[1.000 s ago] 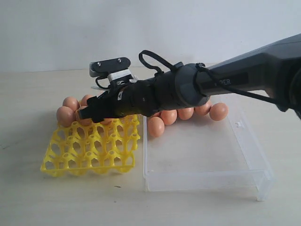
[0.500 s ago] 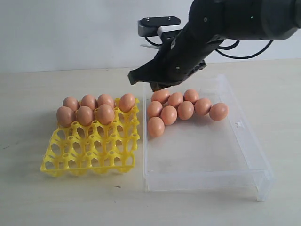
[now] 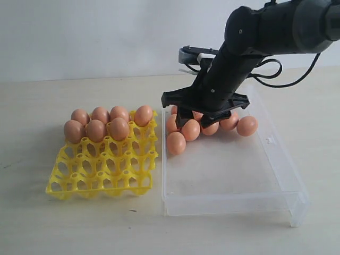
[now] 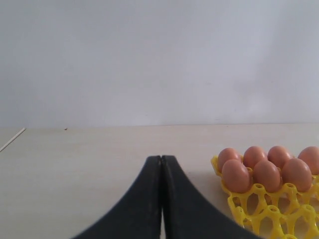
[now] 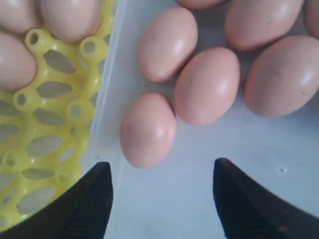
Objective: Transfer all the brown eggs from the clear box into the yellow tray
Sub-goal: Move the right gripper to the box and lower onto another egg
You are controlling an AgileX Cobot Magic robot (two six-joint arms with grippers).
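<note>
the left end effector (image 4: 162,164) sits closed near seven brown eggs (image 4: 235,175) in the yellow tray (image 4: 259,211).

A pale beige desk (image 3: 79,228) with a smooth, matte top fills the lower part of the exterior view. Behind it stands a plain off-white wall (image 3: 95,37), bare and evenly lit, meeting the desk along a straight, level line. A small dark speck (image 3: 133,211) lies on the desk toward the front, a little left of the middle. A faint dark scuff (image 3: 6,164) shows near the left border. In the left wrist view, a tiny dark dot (image 4: 65,129) sits where desk and wall meet. Near it, a thin pale strip (image 4: 12,140) runs slantwise on the desk.
</note>
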